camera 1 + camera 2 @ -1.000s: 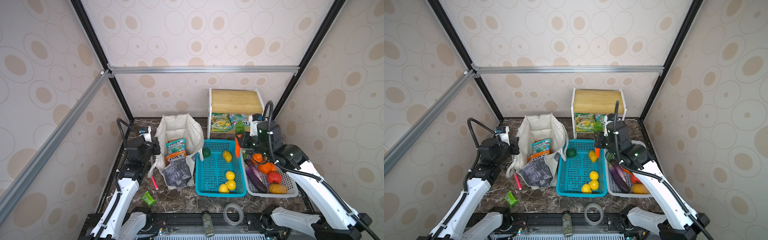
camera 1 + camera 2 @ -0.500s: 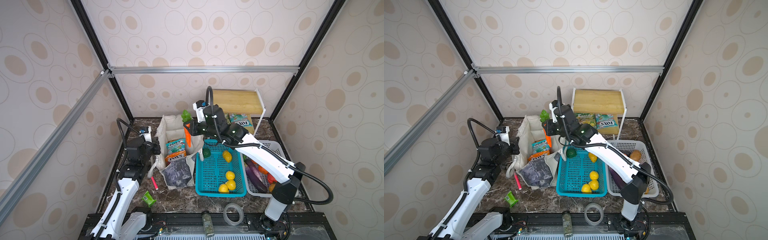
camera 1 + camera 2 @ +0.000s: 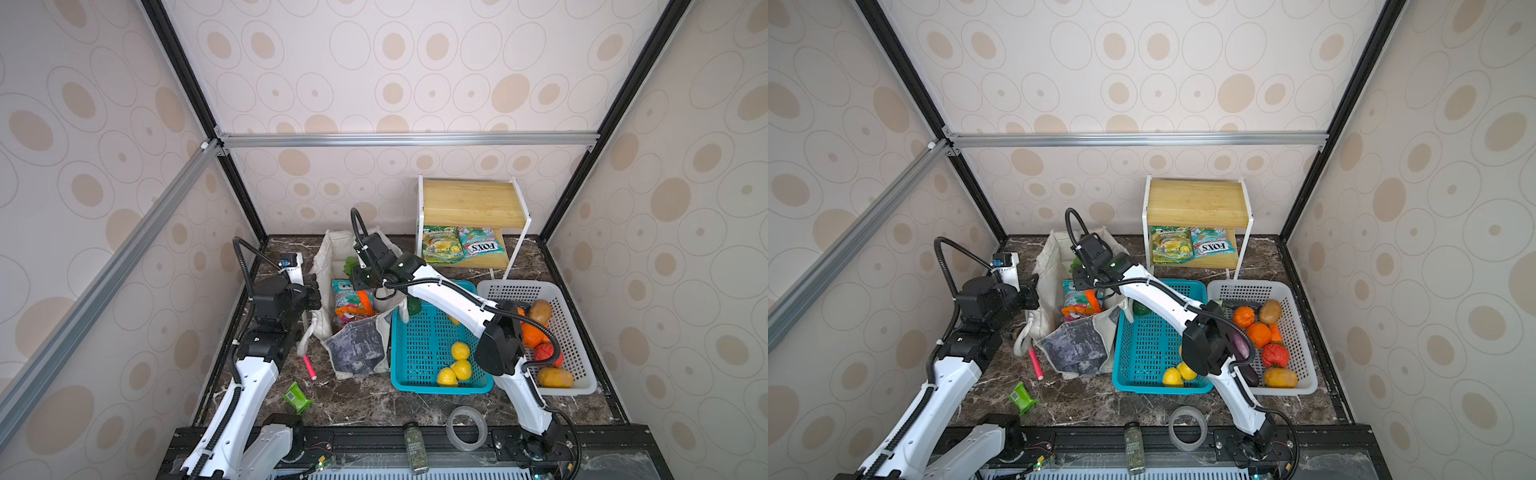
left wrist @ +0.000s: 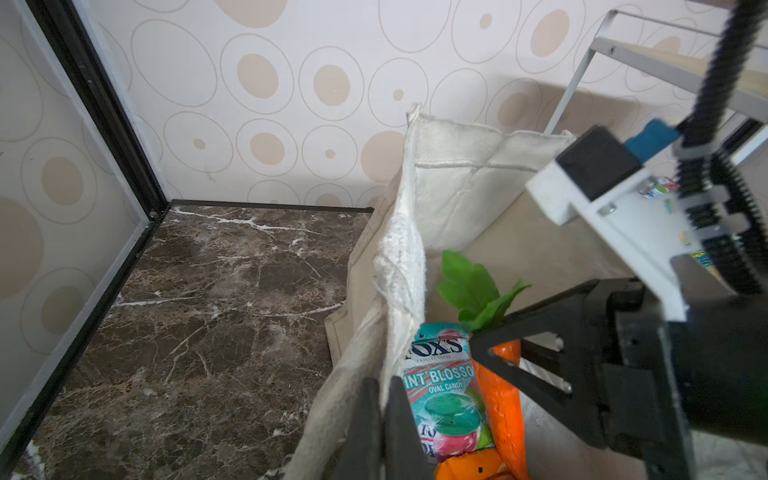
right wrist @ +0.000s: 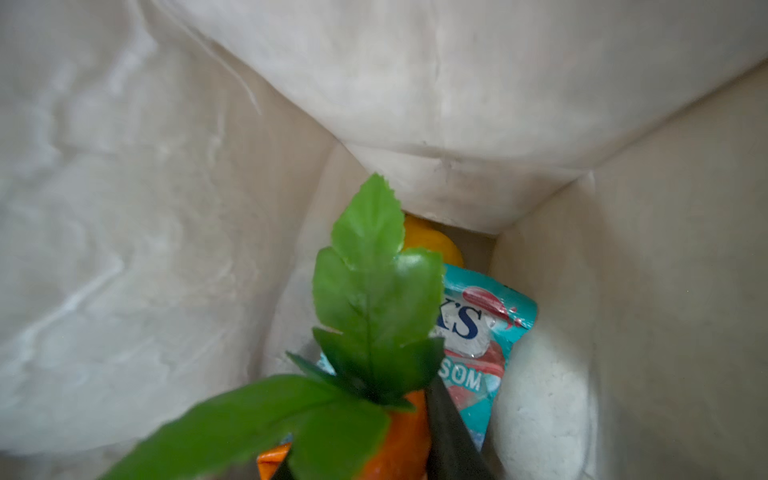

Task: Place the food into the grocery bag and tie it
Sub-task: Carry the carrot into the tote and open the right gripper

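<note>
**Bagging cell, both top views and both wrist views.** The grocery bag (image 3: 353, 351) stands open toward the rear left of the marble surface (image 3: 374, 403). Its marbled front panel is folded outward, just beside the teal basket (image 3: 419, 345) on its right.

The left gripper (image 4: 381, 399) has its jaws closed flat on the bag's left rim, pinching the fabric by a strap handle. The right gripper (image 4: 496, 353) extends across the middle and down into the bag's mouth. Its jaws are narrowed on the top of a toy carrot (image 4: 503, 403), which hangs roughly upright with its green leaves (image 5: 374, 307) uppermost.

Inside the bag, a teal FOX'S candy packet (image 4: 440, 386) stands beside the carrot, near the left wall. Deeper in lies a yellow-orange rounded piece (image 5: 428, 241), possibly a toy fruit, mostly hidden.

Outside the bag:
- Toy lemons (image 3: 460, 351) lie near the teal basket's front edge.
- Toy oranges (image 3: 1258, 334) and an aubergine (image 3: 1241, 353) lie in the white basket (image 3: 577, 365), toward the surface's right edge.
- Two candy packets (image 3: 480, 248) lie on the lower board of the wooden shelf (image 3: 469, 201), at the rear edge.
</note>
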You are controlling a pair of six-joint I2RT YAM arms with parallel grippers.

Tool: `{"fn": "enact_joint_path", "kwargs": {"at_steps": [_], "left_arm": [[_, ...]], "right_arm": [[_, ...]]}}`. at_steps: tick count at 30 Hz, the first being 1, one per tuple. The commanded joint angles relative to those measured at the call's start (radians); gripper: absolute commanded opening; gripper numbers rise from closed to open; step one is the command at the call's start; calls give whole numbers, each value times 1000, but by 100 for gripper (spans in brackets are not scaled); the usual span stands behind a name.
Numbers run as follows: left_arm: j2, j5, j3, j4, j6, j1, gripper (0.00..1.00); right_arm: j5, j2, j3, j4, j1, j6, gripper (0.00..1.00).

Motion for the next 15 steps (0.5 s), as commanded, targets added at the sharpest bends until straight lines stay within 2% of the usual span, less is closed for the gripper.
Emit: {"fn": "enact_joint_path", "kwargs": {"at_steps": [1, 4, 5, 8, 10, 15], "left_arm": [[-23, 3, 5, 30, 5, 5, 0], [-20, -5, 4, 26, 7, 4, 0], [-18, -7, 4, 26, 8, 4, 0], [-19, -15, 4, 24, 10, 5, 0], [-19, -19, 4, 23, 11, 5, 0], [-21, -24, 5, 23, 11, 4, 0]], "right_arm": [[46, 17, 47, -78, 28, -13, 31], [34, 12, 59, -92, 29, -23, 35], [20, 0, 59, -90, 29, -29, 39], [-19, -43, 75, -88, 29, -45, 63], [-19, -72, 101, -109, 29, -47, 72], [4, -192, 76, -122, 30, -63, 83]]}}
